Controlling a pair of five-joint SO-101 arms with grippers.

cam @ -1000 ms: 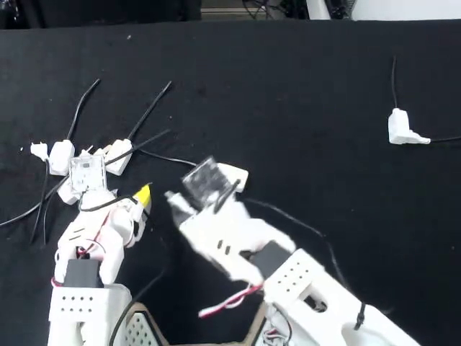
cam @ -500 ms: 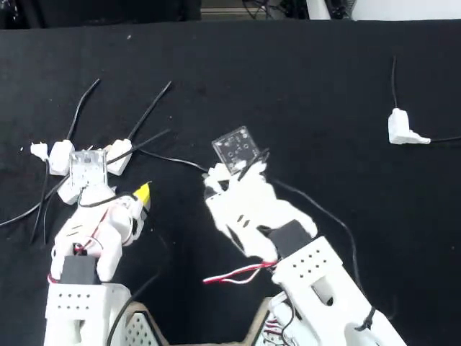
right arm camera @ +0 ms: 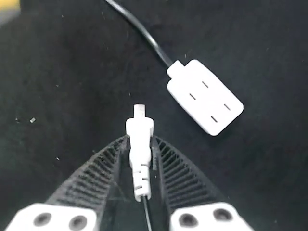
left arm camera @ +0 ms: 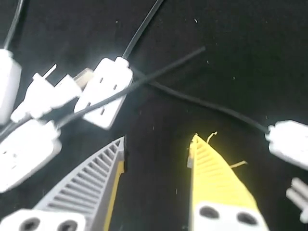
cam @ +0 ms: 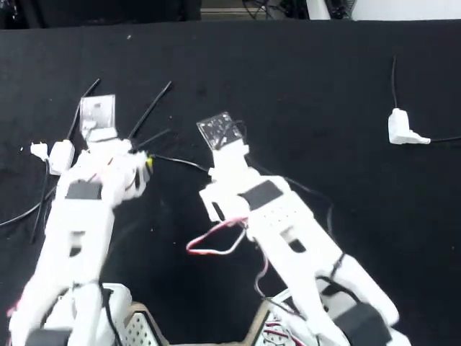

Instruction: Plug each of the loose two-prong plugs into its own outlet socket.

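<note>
My right gripper [right arm camera: 140, 139] is shut on a white two-prong plug [right arm camera: 139, 127], prongs pointing out past the fingertips. A white outlet socket [right arm camera: 204, 101] on a black cord lies flat on the table just ahead of the plug and to one side, slots up. My left gripper [left arm camera: 158, 142] is open above the black table, nothing between its grey and yellow fingers. Ahead of it lie a white outlet socket [left arm camera: 103, 91] crossed by a black cord, a loose plug [left arm camera: 38, 91] and another socket [left arm camera: 24, 149]. In the high view the left arm [cam: 86, 187] covers this cluster.
Another white outlet block [cam: 403, 128] with its cord sits alone at the far right of the table. Black cords [cam: 148, 112] fan out beyond the left cluster. A white socket [cam: 61, 155] and a small plug [cam: 37, 150] lie at the left edge. The right arm [cam: 259, 202] stretches across the middle.
The left arm has stretched forward over the cluster of sockets. The right arm has shifted a little to the right, carrying the plug, and now covers the middle socket in the high view.
</note>
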